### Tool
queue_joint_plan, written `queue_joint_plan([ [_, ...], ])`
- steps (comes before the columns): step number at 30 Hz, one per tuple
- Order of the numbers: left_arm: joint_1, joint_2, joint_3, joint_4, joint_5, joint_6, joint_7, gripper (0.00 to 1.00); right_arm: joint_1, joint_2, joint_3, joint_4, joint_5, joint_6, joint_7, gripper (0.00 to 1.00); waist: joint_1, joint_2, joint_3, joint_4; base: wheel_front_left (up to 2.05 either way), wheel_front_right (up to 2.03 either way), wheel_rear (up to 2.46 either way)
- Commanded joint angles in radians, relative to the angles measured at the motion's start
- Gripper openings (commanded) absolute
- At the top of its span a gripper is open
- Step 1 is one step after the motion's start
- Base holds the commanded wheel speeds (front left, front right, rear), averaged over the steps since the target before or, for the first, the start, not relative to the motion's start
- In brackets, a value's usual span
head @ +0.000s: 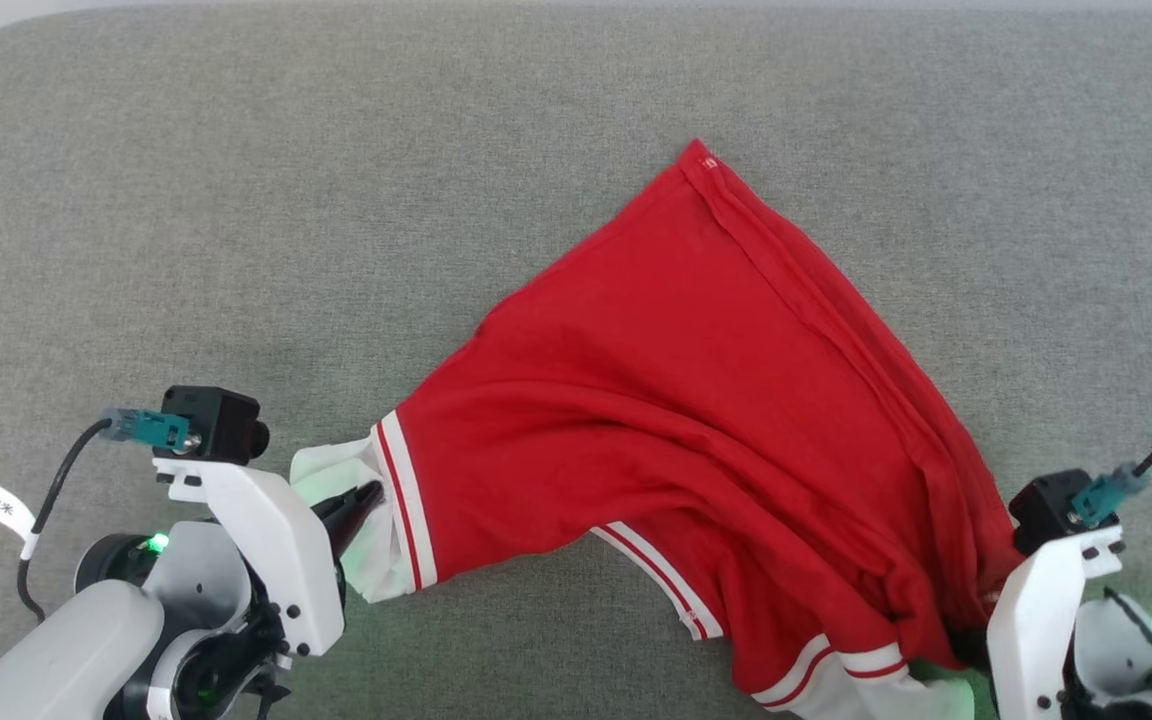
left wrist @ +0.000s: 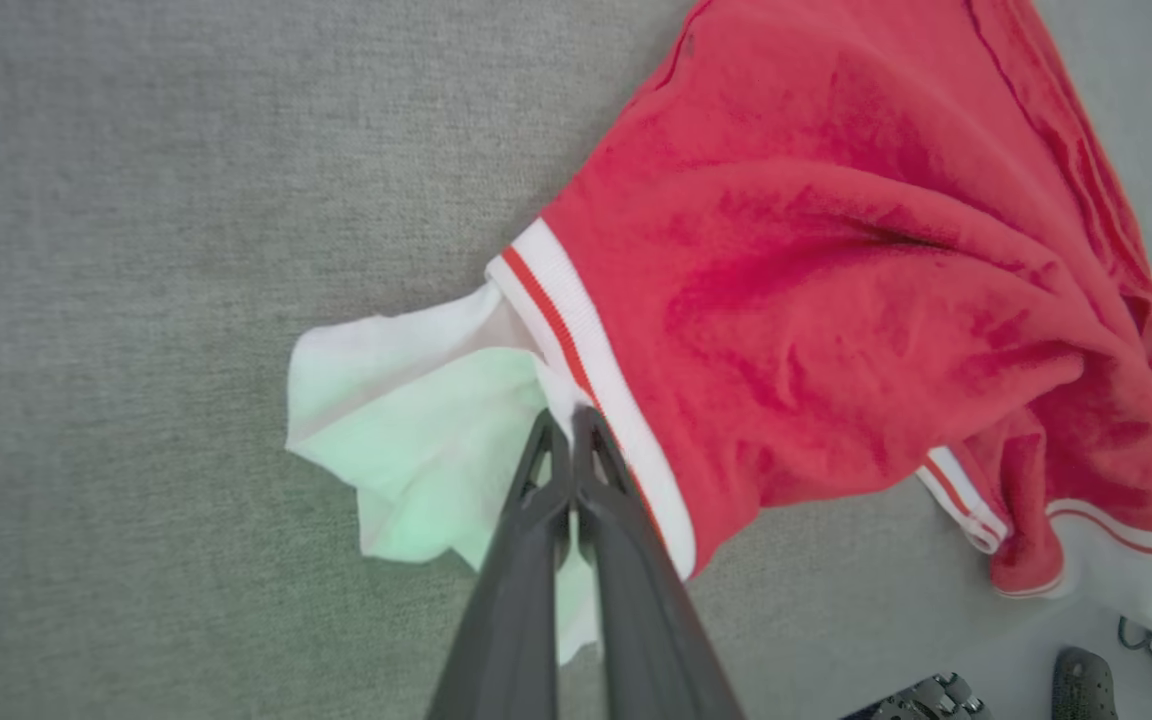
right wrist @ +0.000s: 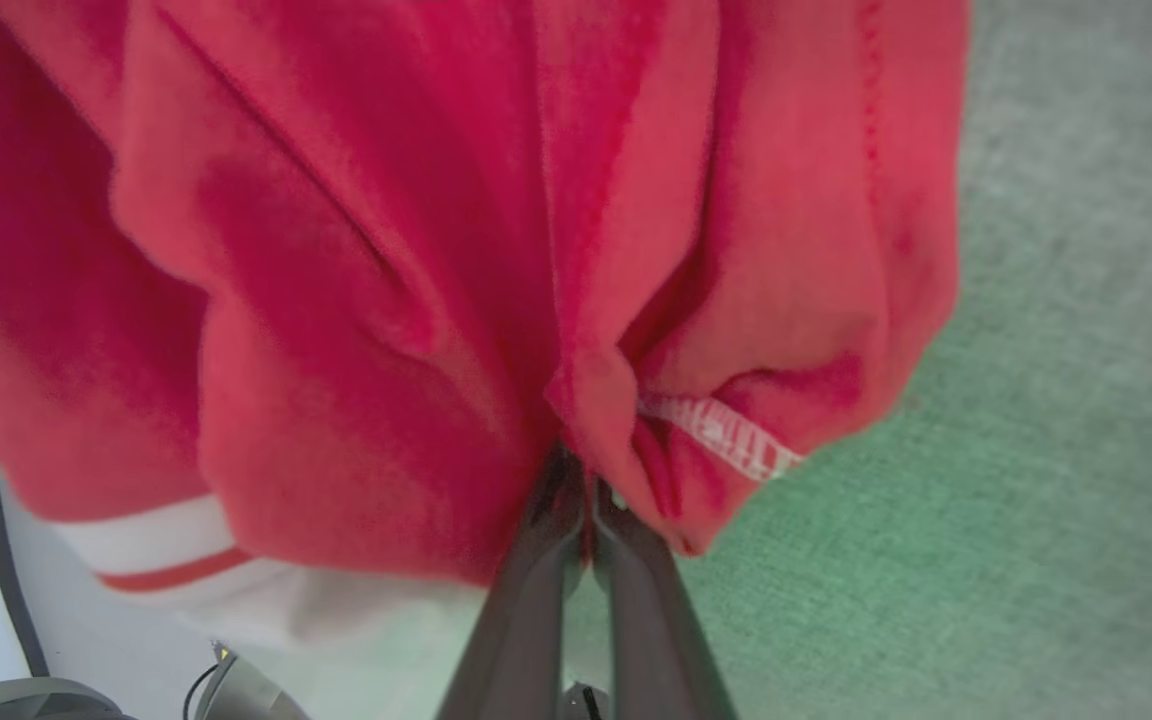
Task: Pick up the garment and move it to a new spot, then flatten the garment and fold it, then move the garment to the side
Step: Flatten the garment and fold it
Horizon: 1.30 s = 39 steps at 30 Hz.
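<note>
The garment point(head: 676, 400), a red T-shirt with white sleeves and red-and-white trim, lies stretched and bunched across the grey cushion between my two grippers. My left gripper point(head: 368, 495) sits at the lower left, shut on the white sleeve at its striped seam; the left wrist view has the fingertips point(left wrist: 568, 425) pinched together on that sleeve point(left wrist: 406, 440). At the lower right, my right gripper point(right wrist: 576, 470) is shut on a gathered fold of red fabric point(right wrist: 416, 260) near a striped edge. In the head view the cloth hides the right fingertips beside the white wrist point(head: 1041, 590).
The grey fabric cushion point(head: 336, 200) spreads wide to the left and behind the shirt. Its near edge runs by the right gripper, where pale floor point(left wrist: 1026, 640) and cables show below.
</note>
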Motion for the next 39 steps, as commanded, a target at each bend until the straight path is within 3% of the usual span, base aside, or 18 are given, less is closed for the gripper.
queue_joint_plan([
  [1,0.013,-0.006,-0.002,0.003,-0.011,-0.004,-0.004,0.0,0.042,0.022,0.003,0.016,-0.031,0.0,-0.015,0.0,0.0,0.0,-0.003,0.002,0.0,0.0,0.0],
  [4,0.015,-0.009,-0.005,0.008,-0.011,-0.005,-0.007,0.0,0.044,0.042,-0.003,0.012,-0.051,0.0,-0.053,1.0,0.0,0.0,-0.009,0.003,0.0,0.0,0.0],
  [14,0.038,-0.008,-0.007,0.002,-0.018,0.002,-0.014,0.0,0.006,0.045,-0.098,-0.238,-0.078,0.0,-0.055,1.0,0.0,0.0,-0.04,0.012,0.0,0.0,0.0],
  [21,0.034,-0.016,-0.014,-0.01,-0.013,0.005,-0.014,0.0,-0.086,0.035,-0.088,-0.32,-0.115,0.0,-0.118,1.0,0.0,0.0,-0.041,0.037,0.0,0.0,0.0],
  [27,0.007,-0.036,-0.031,-0.008,0.004,-0.01,-0.006,0.0,-0.254,0.0,-0.006,-0.192,-0.144,0.0,-0.245,1.0,0.0,0.0,-0.023,0.09,0.0,0.0,0.0],
  [32,-0.028,-0.066,-0.049,0.008,0.015,-0.034,0.002,0.0,-0.426,-0.046,0.077,0.018,-0.137,0.0,-0.338,1.0,0.0,0.0,-0.005,0.154,0.0,0.0,0.0],
  [39,-0.068,-0.117,-0.076,0.041,0.027,-0.07,0.004,0.0,-0.66,-0.113,0.175,0.333,-0.112,0.0,-0.375,1.0,0.0,0.0,0.028,0.253,0.0,0.0,0.0],
])
